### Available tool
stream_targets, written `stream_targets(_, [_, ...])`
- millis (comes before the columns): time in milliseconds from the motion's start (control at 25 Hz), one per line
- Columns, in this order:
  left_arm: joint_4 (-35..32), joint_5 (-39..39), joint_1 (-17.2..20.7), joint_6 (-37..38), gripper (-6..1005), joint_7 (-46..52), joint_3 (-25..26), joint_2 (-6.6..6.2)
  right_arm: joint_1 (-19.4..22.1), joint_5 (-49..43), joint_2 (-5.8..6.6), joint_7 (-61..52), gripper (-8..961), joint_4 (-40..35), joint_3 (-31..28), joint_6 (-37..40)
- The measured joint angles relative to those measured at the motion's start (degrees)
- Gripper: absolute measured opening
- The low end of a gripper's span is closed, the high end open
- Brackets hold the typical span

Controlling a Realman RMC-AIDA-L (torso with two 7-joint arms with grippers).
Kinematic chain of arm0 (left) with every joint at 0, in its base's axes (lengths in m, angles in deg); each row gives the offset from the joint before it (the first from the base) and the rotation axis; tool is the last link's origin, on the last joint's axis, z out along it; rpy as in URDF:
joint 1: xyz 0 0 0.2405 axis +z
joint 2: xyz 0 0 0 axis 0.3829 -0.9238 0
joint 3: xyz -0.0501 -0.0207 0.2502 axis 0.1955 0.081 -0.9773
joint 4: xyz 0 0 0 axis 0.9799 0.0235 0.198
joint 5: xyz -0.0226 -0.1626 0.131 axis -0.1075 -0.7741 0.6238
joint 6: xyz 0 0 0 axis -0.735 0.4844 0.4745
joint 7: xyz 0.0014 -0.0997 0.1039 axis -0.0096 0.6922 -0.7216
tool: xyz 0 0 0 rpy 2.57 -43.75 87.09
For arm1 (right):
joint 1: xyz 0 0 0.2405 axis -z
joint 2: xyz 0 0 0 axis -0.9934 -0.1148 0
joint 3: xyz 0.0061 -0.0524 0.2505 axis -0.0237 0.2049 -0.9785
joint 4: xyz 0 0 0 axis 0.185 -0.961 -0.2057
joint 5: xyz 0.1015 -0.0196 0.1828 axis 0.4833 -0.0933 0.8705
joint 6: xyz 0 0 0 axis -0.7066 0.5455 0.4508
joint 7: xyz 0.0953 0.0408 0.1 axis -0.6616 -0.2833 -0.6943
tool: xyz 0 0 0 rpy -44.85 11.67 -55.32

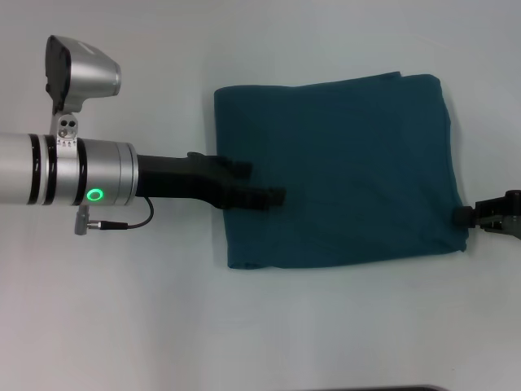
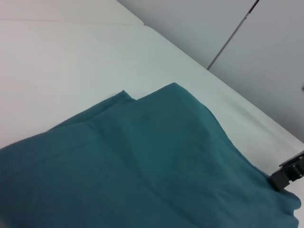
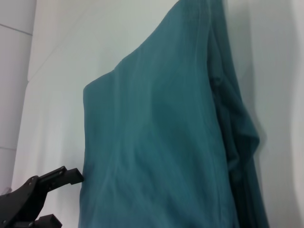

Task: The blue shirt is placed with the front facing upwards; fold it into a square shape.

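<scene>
The blue shirt (image 1: 342,167) lies folded into a rough square on the white table, with only plain teal fabric showing; its print and collar are hidden. It also shows in the left wrist view (image 2: 142,175) and in the right wrist view (image 3: 156,142). My left gripper (image 1: 264,183) is open over the shirt's left edge, near the middle of that side. It also shows in the right wrist view (image 3: 66,197), beside the fabric's edge. My right gripper (image 1: 466,217) is at the shirt's right edge near the front right corner, and it shows in the left wrist view (image 2: 287,175).
The white table (image 1: 122,309) surrounds the shirt on all sides. The left arm's silver forearm (image 1: 73,171) reaches in from the left edge. A wall with a dark seam (image 2: 232,33) stands beyond the table's far edge.
</scene>
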Motion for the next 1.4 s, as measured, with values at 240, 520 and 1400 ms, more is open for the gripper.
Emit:
stream_targets(240, [0.3,0.0,0.0,0.1,916,0.0,0.4,-0.09,1.4,0.5,0.09,0.9,156,2.7,-2.9,-0.9])
stream_targets(520, [3.7,-0.4,1.3,2.2,916,0.4,0.7,-0.17,2.8,4.2,0.43,6.8,313,8.2,-10.9,-8.9])
stream_targets(1400, [9.8,-2.1,8.3,21.6,921,-6.0,15.3,0.00,-0.2,12.9,-3.20,42.4,782,6.4,-11.1,-11.6])
